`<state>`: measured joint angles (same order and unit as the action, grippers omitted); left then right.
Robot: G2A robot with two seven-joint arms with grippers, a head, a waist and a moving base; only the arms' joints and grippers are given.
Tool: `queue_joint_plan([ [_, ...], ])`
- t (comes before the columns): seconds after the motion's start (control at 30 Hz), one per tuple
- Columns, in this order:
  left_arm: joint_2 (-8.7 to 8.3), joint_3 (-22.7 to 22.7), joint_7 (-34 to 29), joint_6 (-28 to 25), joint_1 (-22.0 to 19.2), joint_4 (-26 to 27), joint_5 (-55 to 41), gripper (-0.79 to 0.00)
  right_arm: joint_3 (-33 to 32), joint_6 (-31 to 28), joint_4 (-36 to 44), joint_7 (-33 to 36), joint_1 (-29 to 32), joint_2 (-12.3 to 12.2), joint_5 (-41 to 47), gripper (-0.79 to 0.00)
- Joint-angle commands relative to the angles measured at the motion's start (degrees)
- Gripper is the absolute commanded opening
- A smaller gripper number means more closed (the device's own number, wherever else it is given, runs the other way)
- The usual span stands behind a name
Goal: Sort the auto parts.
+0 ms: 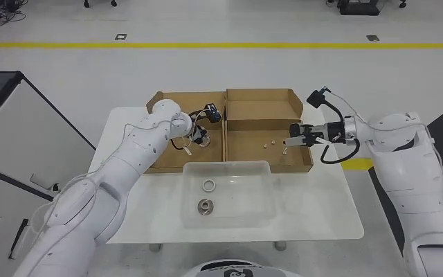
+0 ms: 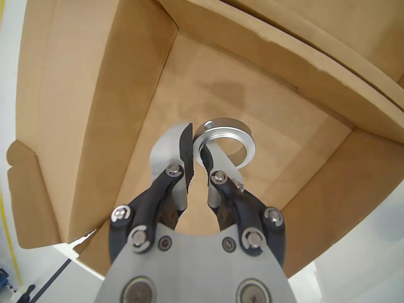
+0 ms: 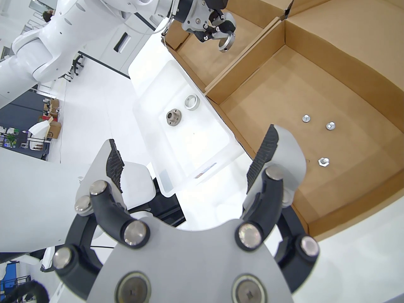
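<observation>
The left gripper [image 2: 197,146] clamps the metal shaft collar [image 2: 228,125] by its wall, one finger through the bore, over the left cardboard box [image 2: 221,74]; rigid, light, slick, probably prone to pivot; the right gripper [image 3: 191,138] gapes empty.

A silver metal collar [image 2: 232,133] with a small threaded hole in its wall is hanging tilted above the floor of the left cardboard box [image 1: 165,98]. The jaws of the left gripper [image 2: 195,141] are pinching its wall, one inside the ring and one outside. In the right cardboard box [image 1: 263,95], just beside the left one, three small silver bolts are lying apart on the floor. In the clear plastic tray [image 1: 259,208], sitting on the counter [image 1: 325,208] against the boxes, a second plain silver ring [image 1: 209,185] is lying flat near a darker flanged hub [image 1: 205,206].
</observation>
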<state>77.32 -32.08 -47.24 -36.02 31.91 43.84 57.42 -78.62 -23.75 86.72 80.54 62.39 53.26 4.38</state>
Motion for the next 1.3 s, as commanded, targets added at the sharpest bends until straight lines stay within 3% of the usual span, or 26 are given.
queue_joint_plan([
  [0.0, 0.54, 0.59, 0.46, -0.4, -0.33, -1.29, 0.22, -0.785, 0.0, 0.0, 0.0, 0.0, 0.0, 0.0, 0.01, 0.0],
  [0.37, 3.02, 3.08, 2.63, -1.56, -1.42, -6.27, 2.46, -0.767, 0.0, 0.0, 0.0, 0.0, 0.0, 0.0, 0.01, 0.0],
  [0.4, 3.19, 3.12, 2.84, -1.74, -1.44, -6.75, 2.35, -0.73, 0.0, 0.0, 0.0, 0.0, 0.0, 0.0, 0.01, 0.0],
  [0.47, 3.5, 3.24, 3.11, -2.04, -1.59, -7.53, 2.32, -0.554, 0.0, 0.0, 0.0, 0.0, 0.0, 0.0, 0.01, 0.0],
  [0.5, 3.65, 3.24, 3.27, -2.15, -1.67, -7.89, 2.22, -0.502, 0.0, 0.0, 0.0, 0.0, 0.0, 0.0, 0.01, 0.0],
  [0.63, 4.15, 3.3, 3.83, -2.36, -2.09, -9.15, 2.35, -0.403, 0.0, 0.0, 0.0, 0.0, 0.0, 0.0, 0.01, 0.0],
  [0.73, 4.36, 2.76, 4.87, -2.31, -2.43, -10.09, 1.55, -0.102, 0.0, 0.0, 0.0, 0.0, 0.0, 0.0, 0.01, 0.0],
  [0.87, 4.38, 2.13, 5.03, -2.42, -3.12, -11.01, 1.3, 0.0, 0.0, 0.0, 0.0, 0.0, 0.0, 0.0, 0.01, 0.0],
  [1.1, 3.3, -0.2, 5.94, -3.08, -5.24, -10.21, 1.33, 0.0, 0.0, 0.0, 0.0, 0.0, 0.0, 0.0, 0.01, 0.0],
  [1.27, 1.52, -2.95, 5.11, -6.43, -6.03, -6.3, 0.28, 0.0, 0.0, 0.0, 0.0, 0.0, 0.0, 0.0, 0.01, 0.0],
])
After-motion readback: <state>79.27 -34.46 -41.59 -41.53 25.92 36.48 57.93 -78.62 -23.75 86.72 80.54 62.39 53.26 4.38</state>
